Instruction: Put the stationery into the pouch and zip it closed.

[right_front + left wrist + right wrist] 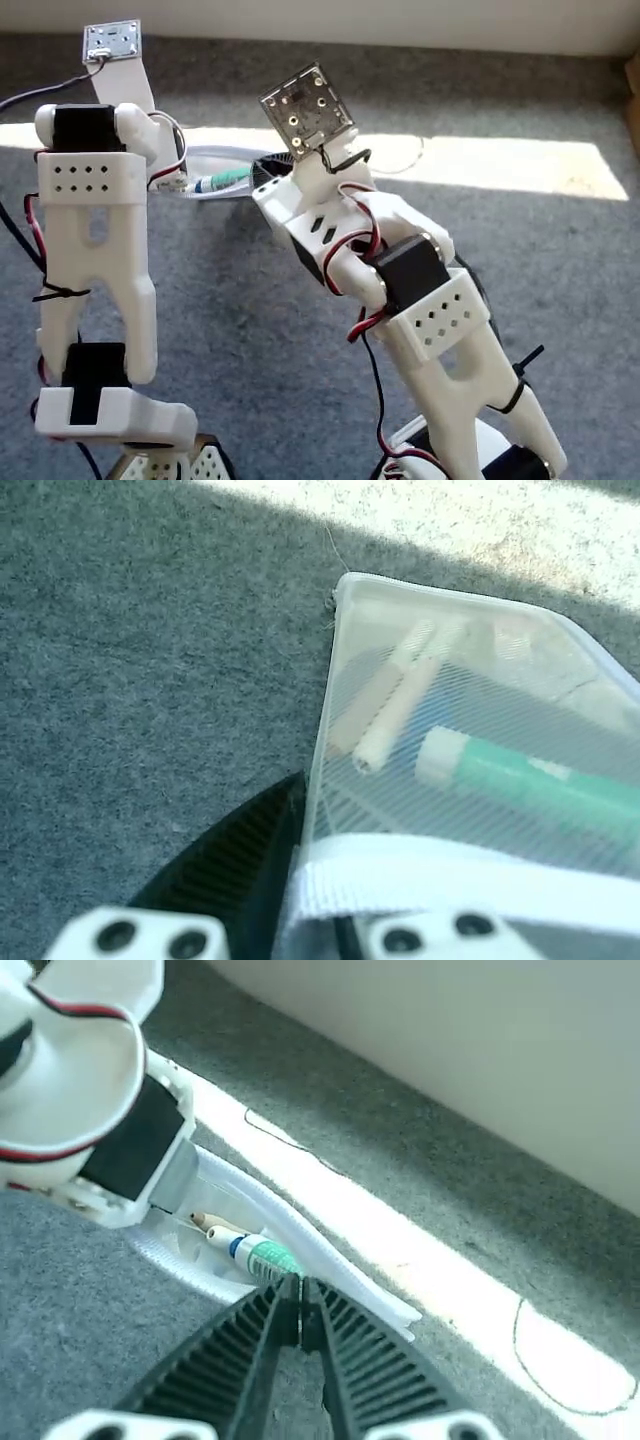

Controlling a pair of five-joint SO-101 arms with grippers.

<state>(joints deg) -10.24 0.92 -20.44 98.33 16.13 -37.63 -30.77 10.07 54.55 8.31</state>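
Note:
A translucent mesh pouch [215, 160] lies on the grey carpet between the two arms. Inside it I see a green glue stick [530, 780] and pale pens [400, 705]. My left gripper [310, 860] is shut on one end of the pouch [480, 730], with its black finger [240, 870] under the edge. From the other side, my right gripper [300, 1295] is shut with its tips pinched at the pouch's long edge [300, 1240], just by the glue stick [255, 1255]. What lies between those tips is hidden. In the high view, the right gripper [262, 175] sits beside the glue stick [225, 181].
A sunlit strip [500, 165] crosses the carpet behind the pouch, and a pale wall [480, 1060] rises beyond it. A thin cable [290, 1142] lies on the floor near the strip. Open carpet [250, 330] spreads between the arms' bases.

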